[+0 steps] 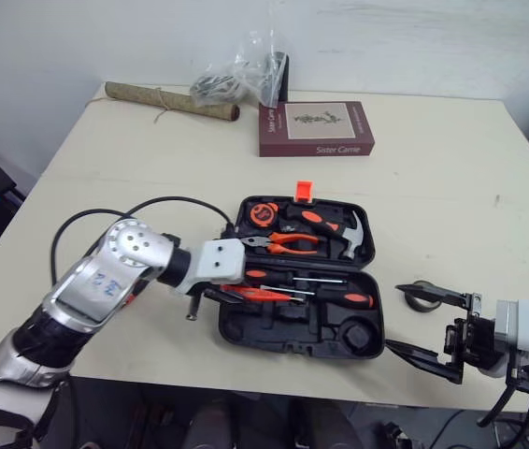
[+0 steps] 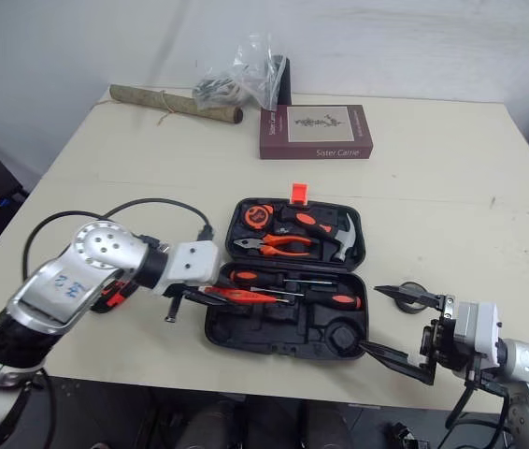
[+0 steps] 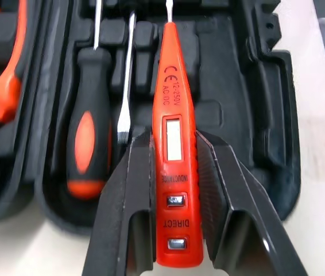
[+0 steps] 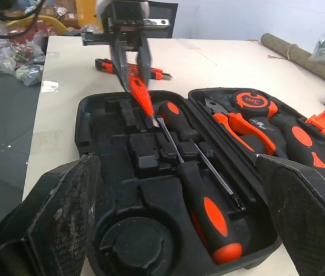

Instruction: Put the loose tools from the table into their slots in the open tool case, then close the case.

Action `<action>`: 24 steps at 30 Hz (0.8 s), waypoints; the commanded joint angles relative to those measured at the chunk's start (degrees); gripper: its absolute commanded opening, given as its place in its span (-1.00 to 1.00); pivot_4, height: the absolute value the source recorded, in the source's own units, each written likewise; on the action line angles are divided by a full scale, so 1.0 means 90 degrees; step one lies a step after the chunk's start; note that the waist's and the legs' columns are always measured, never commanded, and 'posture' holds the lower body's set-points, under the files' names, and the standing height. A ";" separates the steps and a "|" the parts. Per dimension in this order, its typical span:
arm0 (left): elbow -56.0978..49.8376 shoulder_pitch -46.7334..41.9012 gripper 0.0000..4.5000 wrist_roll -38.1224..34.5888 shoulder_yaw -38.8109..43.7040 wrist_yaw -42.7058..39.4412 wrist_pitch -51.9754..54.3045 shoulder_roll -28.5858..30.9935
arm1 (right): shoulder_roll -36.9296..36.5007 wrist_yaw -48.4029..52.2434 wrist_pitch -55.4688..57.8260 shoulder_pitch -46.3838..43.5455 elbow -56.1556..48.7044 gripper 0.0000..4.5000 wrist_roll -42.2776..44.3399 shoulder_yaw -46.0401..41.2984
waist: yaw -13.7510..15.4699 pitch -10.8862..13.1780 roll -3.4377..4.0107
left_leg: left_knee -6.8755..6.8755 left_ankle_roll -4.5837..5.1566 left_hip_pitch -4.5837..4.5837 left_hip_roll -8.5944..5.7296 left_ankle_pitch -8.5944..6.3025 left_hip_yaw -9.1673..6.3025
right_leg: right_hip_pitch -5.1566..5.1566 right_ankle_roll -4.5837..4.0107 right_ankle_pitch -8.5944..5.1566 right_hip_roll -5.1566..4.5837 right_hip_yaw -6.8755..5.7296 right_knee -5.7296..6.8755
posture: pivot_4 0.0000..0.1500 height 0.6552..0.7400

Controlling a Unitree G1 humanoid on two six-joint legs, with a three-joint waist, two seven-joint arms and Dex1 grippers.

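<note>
Frame centre: the left gripper (image 3: 174, 141), jaws clamped on the tester (image 3: 171, 86), hovers at the open case (image 1: 302, 337). Lower right, the right gripper (image 1: 395, 316) waits, jaws apart. Tape (image 1: 421, 293) and knife (image 4: 161, 73) remain on the tabletop (image 1: 433, 187); closing is still to come.

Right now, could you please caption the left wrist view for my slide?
Left gripper holding an orange voltage tester over the open tool case.
</note>
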 commanded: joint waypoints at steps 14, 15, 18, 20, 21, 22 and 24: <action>0.0308 -0.0403 -0.84 0.1333 -0.0859 0.0037 0.0252 -0.0224 | 0.0069 -0.0171 -0.0153 0.0077 -0.0253 1.00 0.0060 -0.0011 | -0.0001 0.0001 -0.0001 | 0.0001 -0.0009 0.0002 0.0003 0.0008 -0.0002 | 0.0000 0.0000 0.0000 0.0003 0.0002 0.0005 | 1.00 1.00; 0.0308 -0.0441 -0.84 0.1426 -0.0921 -0.0011 0.0238 -0.0177 | 0.0081 -0.0158 -0.0177 0.0088 -0.0233 1.00 0.0052 -0.0007 | 0.0001 0.0001 -0.0002 | 0.0001 -0.0009 0.0002 0.0003 0.0008 -0.0002 | 0.0000 0.0000 0.0000 0.0003 0.0002 0.0006 | 1.00 1.00; 0.0211 -0.0520 -0.84 0.1572 -0.1017 -0.0112 0.0321 -0.0081 | 0.0110 -0.0138 -0.0214 0.0109 -0.0216 1.00 0.0036 0.0000 | -0.0019 0.0000 -0.0001 | 0.0000 -0.0010 0.0004 0.0003 0.0008 0.0000 | 0.0000 0.0000 0.0000 0.0004 0.0005 0.0007 | 1.00 1.00; 0.0181 -0.0545 -0.84 0.1592 -0.1015 -0.0151 0.0359 -0.0062 | 0.0124 -0.0131 -0.0227 0.0106 -0.0208 1.00 0.0026 0.0007 | -0.0025 0.0001 -0.0001 | -0.0001 -0.0012 0.0007 0.0005 0.0010 0.0001 | 0.0000 0.0000 0.0000 0.0006 0.0006 0.0009 | 1.00 1.00; 0.0177 -0.0557 -0.84 0.1622 -0.1026 -0.0169 0.0360 -0.0050 | 0.0132 -0.0134 -0.0234 0.0099 -0.0205 1.00 0.0017 0.0018 | -0.0025 0.0001 -0.0001 | -0.0001 -0.0013 0.0007 0.0007 0.0010 0.0001 | -0.0001 0.0000 0.0000 0.0008 0.0006 0.0010 | 1.00 1.00; 0.0184 -0.0563 -0.84 0.1643 -0.1032 -0.0176 0.0379 -0.0055 | 0.0138 -0.0140 -0.0239 0.0091 -0.0201 1.00 0.0010 0.0031 | -0.0024 0.0001 -0.0001 | -0.0001 -0.0014 0.0008 0.0008 0.0011 0.0001 | -0.0001 0.0000 0.0000 0.0008 0.0006 0.0011 | 1.00 1.00; 0.0216 -0.0567 -0.84 0.1742 -0.1095 -0.0173 0.0406 -0.0066 | 0.0146 -0.0156 -0.0251 0.0076 -0.0194 1.00 -0.0003 0.0057 | -0.0022 0.0001 -0.0001 | -0.0001 -0.0016 0.0008 0.0008 0.0012 0.0001 | -0.0002 0.0000 0.0000 0.0009 0.0006 0.0012 | 1.00 1.00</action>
